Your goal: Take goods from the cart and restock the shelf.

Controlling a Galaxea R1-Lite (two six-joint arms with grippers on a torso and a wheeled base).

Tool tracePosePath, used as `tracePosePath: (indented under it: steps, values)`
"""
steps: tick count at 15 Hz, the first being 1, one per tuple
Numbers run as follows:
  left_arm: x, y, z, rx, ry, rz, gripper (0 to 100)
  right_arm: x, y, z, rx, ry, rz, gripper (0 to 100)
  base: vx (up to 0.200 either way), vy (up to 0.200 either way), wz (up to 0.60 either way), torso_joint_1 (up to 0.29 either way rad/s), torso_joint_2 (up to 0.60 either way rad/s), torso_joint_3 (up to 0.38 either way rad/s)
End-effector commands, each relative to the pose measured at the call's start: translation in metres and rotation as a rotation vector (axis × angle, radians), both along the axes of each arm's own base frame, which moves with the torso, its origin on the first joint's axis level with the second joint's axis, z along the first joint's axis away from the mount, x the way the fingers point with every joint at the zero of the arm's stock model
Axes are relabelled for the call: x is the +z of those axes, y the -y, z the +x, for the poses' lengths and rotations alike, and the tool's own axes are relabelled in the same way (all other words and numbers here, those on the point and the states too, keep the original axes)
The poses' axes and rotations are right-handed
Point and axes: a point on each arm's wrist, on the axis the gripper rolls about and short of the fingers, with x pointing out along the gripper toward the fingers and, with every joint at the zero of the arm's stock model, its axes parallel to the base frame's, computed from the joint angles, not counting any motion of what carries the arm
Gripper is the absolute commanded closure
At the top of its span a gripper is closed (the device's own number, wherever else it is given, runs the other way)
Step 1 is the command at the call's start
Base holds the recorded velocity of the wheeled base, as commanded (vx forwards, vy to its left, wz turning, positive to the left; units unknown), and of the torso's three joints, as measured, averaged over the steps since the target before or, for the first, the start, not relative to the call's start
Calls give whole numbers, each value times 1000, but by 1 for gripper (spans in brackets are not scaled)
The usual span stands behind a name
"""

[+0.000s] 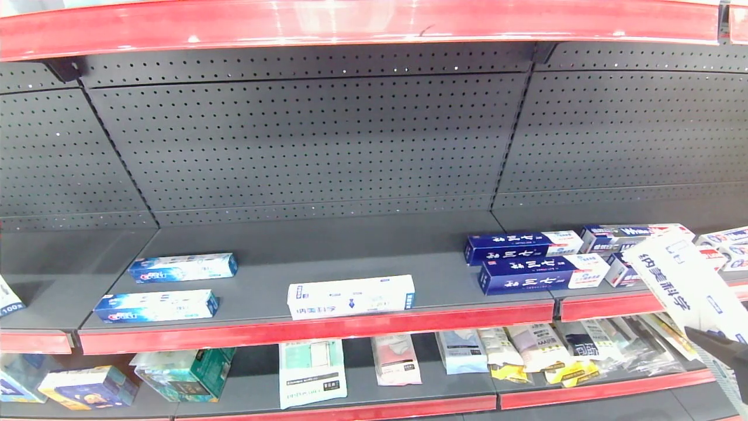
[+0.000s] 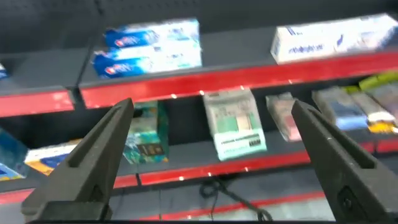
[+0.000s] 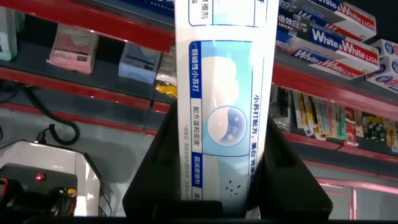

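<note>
My right gripper (image 1: 721, 345) at the lower right of the head view is shut on a white toothpaste box (image 1: 684, 286), which tilts up and leftward in front of the shelf. In the right wrist view that box (image 3: 224, 106) stands lengthwise between the black fingers (image 3: 158, 168). A matching white toothpaste box (image 1: 350, 296) lies at the middle shelf's front edge. My left gripper (image 2: 214, 155) is open with nothing between its fingers, held facing the red shelf edge (image 2: 205, 87).
Two light-blue toothpaste boxes (image 1: 182, 267) lie at the shelf's left, dark-blue boxes (image 1: 543, 273) at its right. The lower shelf holds packets (image 1: 312, 371) and small boxes (image 1: 184, 374). Bare shelf board (image 1: 327, 245) lies between the box groups.
</note>
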Motion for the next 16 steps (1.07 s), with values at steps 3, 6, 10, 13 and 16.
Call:
tracePosePath:
  steps: [3, 6, 10, 13, 16]
  values:
    - [-4, 1, -5, 28, 75, -23, 0, 3, -1, 1, 8, 10, -1, 100, 0, 0, 0, 0, 0, 0]
    - [-12, 0, 0, 50, 98, -32, 0, 4, 0, 2, 6, 13, -1, 100, 0, 0, 0, 0, 0, 0]
    - [-12, 0, -1, 50, 99, -32, 0, 3, -1, 3, 19, 6, -3, 100, 0, 0, 0, 0, 0, 0]
    - [-12, 0, -1, 48, 99, -30, 0, 3, -1, 4, 19, 3, -4, 100, 0, 0, 0, 0, 0, 0]
    - [-12, 0, -1, 50, 99, -30, 0, 3, -1, 5, 17, -4, -3, 100, 0, 0, 400, 2, 2, 2]
